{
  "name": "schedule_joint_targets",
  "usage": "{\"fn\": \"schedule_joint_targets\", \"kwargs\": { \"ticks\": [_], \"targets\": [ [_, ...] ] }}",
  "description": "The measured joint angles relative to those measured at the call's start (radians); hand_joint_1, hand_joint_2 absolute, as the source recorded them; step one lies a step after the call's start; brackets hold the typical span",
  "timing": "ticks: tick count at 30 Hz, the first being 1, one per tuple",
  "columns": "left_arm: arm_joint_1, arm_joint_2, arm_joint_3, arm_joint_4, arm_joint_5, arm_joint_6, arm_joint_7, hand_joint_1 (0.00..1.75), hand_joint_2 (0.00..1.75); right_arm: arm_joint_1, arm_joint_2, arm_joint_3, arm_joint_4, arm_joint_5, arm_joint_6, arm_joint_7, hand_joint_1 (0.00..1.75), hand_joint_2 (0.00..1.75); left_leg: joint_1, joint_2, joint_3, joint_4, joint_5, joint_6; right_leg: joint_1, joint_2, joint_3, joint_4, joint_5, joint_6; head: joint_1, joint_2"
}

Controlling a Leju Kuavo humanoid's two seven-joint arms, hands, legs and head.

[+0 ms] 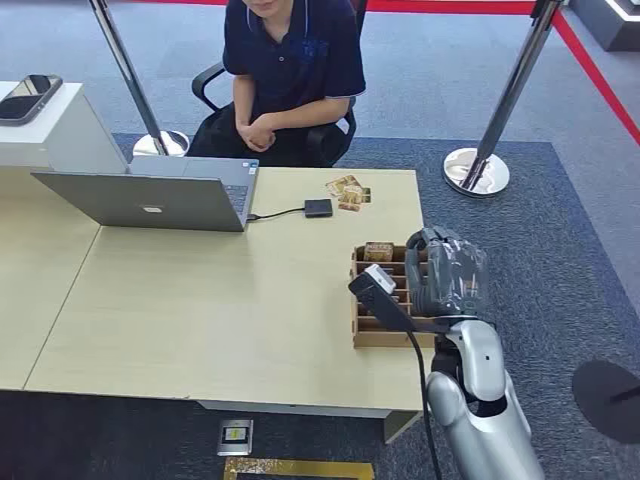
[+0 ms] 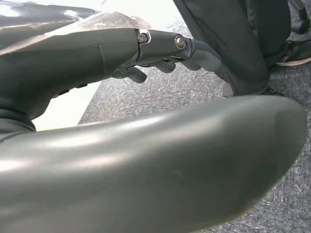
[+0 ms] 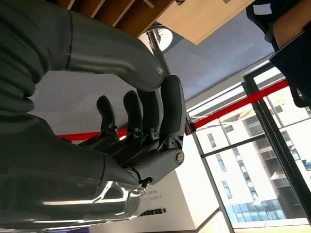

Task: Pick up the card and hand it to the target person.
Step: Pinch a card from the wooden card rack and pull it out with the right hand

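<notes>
A card (image 1: pixel 379 250) with a brown printed face stands in the far slot of a wooden slotted box (image 1: pixel 377 336) at the table's right end. My right hand (image 1: pixel 445 270) hovers just over the box, a little to the right of the card. In the right wrist view the right hand (image 3: pixel 146 126) has bent fingers with nothing between them. My left hand (image 2: pixel 157 53) hangs low beside the table edge, fingers loosely stretched and holding nothing. The person (image 1: pixel 290 70) in a dark blue shirt sits behind the table's far edge, hands folded.
A few loose cards (image 1: pixel 349 192) and a small black device (image 1: pixel 318 207) lie near the far edge. An open laptop (image 1: pixel 151 200) sits at the left. A phone (image 1: pixel 26 97) rests on a white stand. Stanchion bases (image 1: pixel 475 170) stand on the carpet behind.
</notes>
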Motion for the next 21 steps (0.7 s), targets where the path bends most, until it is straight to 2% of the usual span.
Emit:
{"fn": "schedule_joint_targets", "kwargs": {
  "ticks": [13, 15, 19, 21],
  "targets": [
    [0.0, 0.0, 0.0, 0.0, -0.004, 0.0, 0.001, 0.0, 0.0, 0.019, -0.01, 0.0, -0.019, 0.055, 0.04, 0.045, 1.61, 1.75, 0.0, 0.0, 0.0, 0.0, 0.0, 0.0, 0.0, 0.0, 0.0, 0.0, 0.0, 0.0, 0.0, 0.0],
    [0.0, 0.0, 0.0, 0.0, -0.005, 0.0, 0.001, 0.0, 0.0, 0.021, -0.013, 0.0, -0.019, 0.059, 0.044, 0.046, 1.45, 1.75, 0.0, 0.0, 0.0, 0.0, 0.0, 0.0, 0.0, 0.0, 0.0, 0.0, 0.0, 0.0, 0.0, 0.0],
    [0.0, 0.0, 0.001, 0.001, -0.004, 0.0, 0.003, 0.0, 0.0, 0.022, -0.021, 0.0, -0.019, 0.067, 0.057, 0.048, 0.79, 1.75, 0.0, 0.0, 0.0, 0.0, 0.0, 0.0, 0.0, 0.0, 0.0, 0.0, 0.0, 0.0, 0.0, 0.0],
    [-0.001, 0.0, 0.002, 0.001, -0.002, 0.0, 0.004, 0.0, 0.0, 0.022, -0.025, 0.0, -0.017, 0.072, 0.064, 0.048, 0.65, 1.75, 0.0, 0.0, -0.001, 0.0, 0.0, 0.0, 0.0, 0.0, -0.001, 0.0, 0.0, 0.0, 0.0, 0.0]
  ]
}}
